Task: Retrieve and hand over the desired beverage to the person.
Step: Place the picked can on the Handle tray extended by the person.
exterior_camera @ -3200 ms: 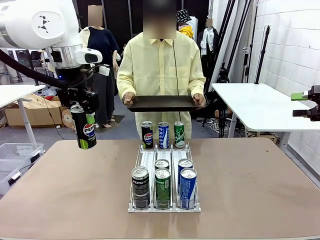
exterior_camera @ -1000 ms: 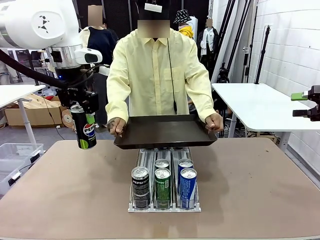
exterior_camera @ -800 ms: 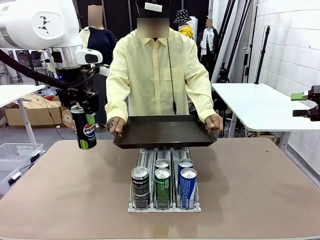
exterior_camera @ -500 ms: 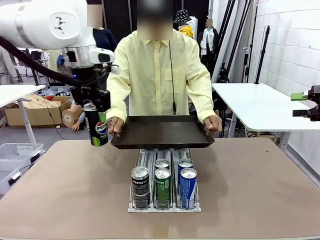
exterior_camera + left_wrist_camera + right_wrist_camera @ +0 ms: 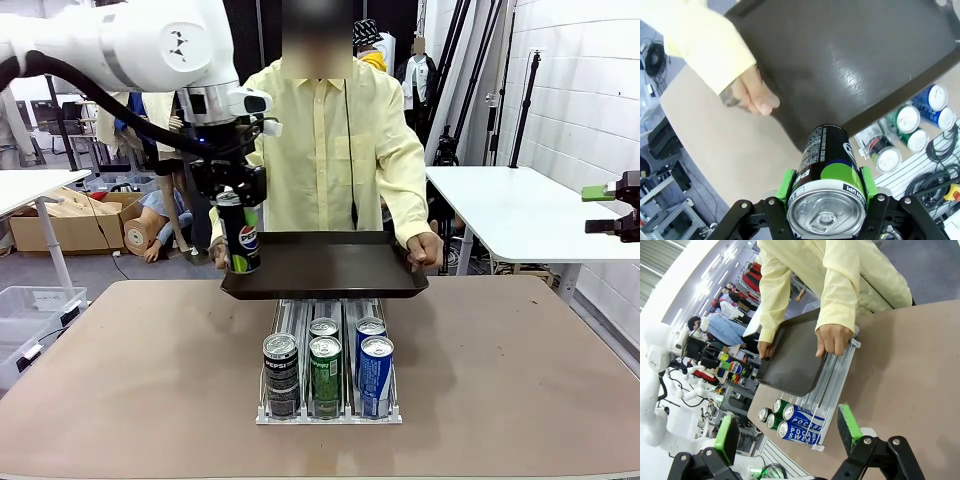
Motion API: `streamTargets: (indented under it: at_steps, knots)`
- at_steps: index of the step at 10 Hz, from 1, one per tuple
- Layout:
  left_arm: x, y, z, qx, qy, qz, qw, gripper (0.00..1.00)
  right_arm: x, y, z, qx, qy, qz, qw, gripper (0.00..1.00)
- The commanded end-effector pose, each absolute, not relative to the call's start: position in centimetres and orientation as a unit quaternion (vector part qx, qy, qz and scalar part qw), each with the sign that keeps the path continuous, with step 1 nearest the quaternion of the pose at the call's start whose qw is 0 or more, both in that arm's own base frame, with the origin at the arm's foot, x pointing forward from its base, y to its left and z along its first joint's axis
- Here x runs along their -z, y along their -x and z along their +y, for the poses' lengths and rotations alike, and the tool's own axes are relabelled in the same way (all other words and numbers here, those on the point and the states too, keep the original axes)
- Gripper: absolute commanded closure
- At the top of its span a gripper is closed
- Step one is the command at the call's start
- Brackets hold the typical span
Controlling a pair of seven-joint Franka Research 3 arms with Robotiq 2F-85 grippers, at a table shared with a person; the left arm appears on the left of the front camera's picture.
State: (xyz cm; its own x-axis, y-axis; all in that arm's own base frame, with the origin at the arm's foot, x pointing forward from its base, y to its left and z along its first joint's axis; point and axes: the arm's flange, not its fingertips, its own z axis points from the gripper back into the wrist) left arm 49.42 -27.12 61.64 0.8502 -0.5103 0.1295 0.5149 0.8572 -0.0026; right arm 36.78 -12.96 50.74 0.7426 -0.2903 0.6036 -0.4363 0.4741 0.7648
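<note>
My left gripper (image 5: 238, 212) is shut on a black and green Pepsi can (image 5: 241, 238), held upright at the left end of a dark tray (image 5: 330, 266). In the left wrist view the can (image 5: 827, 167) hangs between the green pads (image 5: 787, 183) over the tray's corner (image 5: 850, 65), close to the person's hand (image 5: 747, 95). The person (image 5: 320, 140), in a pale-yellow shirt, holds the tray with both hands above the far end of the can rack (image 5: 328, 412). My right gripper (image 5: 786, 430) stands open and empty, off to the right of the table (image 5: 598, 208).
The rack in the table's middle holds several cans (image 5: 325, 365): black Pepsi, green and blue ones, also seen as cans (image 5: 790, 419) in the right wrist view. A white table (image 5: 520, 215) stands at the right. Bare tabletop (image 5: 120, 380) lies on both sides of the rack.
My left arm has carried the Pepsi can to the right, from over the table's left side to the tray's left end. The person brought the tray forward earlier and keeps holding it there.
</note>
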Motion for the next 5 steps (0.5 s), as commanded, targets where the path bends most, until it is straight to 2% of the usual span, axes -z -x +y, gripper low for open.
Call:
streamTargets:
  at_steps: [1,5]
  knots:
    - [-63.0,-51.4,-28.9,0.268,0.015,-0.073,0.961,1.0,-50.8,-36.9,-12.9,-0.047,-0.517,-0.358,0.777,0.0]
    - [-61.6,-54.8,-30.9,0.268,0.024,-0.084,0.959,1.0,-50.8,-36.9,-12.9,-0.047,-0.517,-0.358,0.777,0.0]
